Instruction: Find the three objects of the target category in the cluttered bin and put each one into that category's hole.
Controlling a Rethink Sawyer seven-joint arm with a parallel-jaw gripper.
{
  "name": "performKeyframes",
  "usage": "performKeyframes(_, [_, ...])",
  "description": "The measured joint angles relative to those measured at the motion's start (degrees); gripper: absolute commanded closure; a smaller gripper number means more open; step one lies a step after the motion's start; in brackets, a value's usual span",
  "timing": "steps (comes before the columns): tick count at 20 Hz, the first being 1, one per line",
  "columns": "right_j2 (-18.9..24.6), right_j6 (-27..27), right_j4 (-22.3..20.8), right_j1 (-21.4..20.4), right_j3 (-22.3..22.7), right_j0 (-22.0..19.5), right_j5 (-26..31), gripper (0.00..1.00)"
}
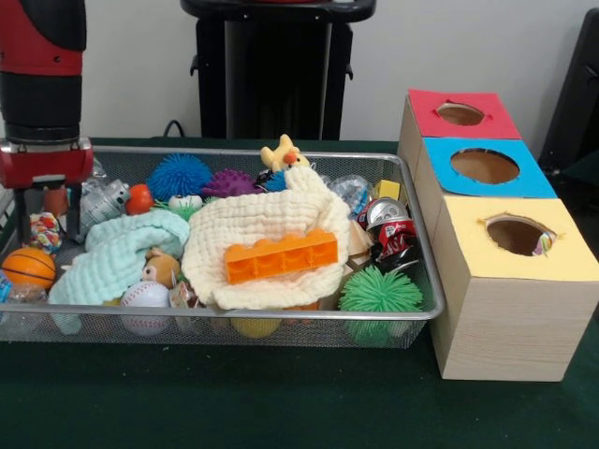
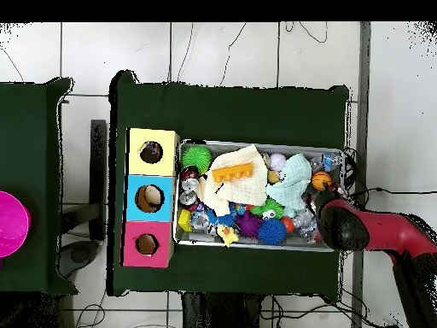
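The wire mesh bin (image 1: 281, 313) is full of toys and cloths; it also shows in the overhead view (image 2: 256, 143). My gripper (image 1: 46, 229) hangs at the bin's left end in the front view, fingers apart and lowered on either side of a small printed piece (image 1: 43, 234). In the overhead view the arm (image 2: 346, 224) covers the gripper. The yellow-topped hole (image 1: 515, 234) is in the nearest wooden box, at the upper left in the overhead view (image 2: 151, 152). A scrap of printed piece (image 1: 544, 245) shows inside that hole. Another printed piece shows beside the baseball.
A cream waffle cloth (image 1: 271, 234) with an orange brick (image 1: 281, 254) fills the bin's middle, a mint cloth (image 1: 117, 253) to its left. A basketball (image 1: 28, 267), baseball (image 1: 145, 297), spiky balls and soda can (image 1: 391, 229) lie around. Blue-topped (image 1: 484, 166) and red-topped (image 1: 460, 114) holes stand behind the yellow one.
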Motion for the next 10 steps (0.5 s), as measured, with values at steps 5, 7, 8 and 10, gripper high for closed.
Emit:
performKeyframes(5, [-6.97,0.0,-4.99,1.67,-4.37,5.73,-7.92,0.0])
performKeyframes(7, [-9.29,0.0,-5.46,2.27,-5.48,7.87,-10.66,0.0])
performKeyframes(8, [-10.53,0.0,-5.59,2.57,-6.01,9.05,-12.07,0.0])
performKeyframes(10, [-12.97,0.01,-5.56,2.89,-6.74,11.01,-13.35,0.0])
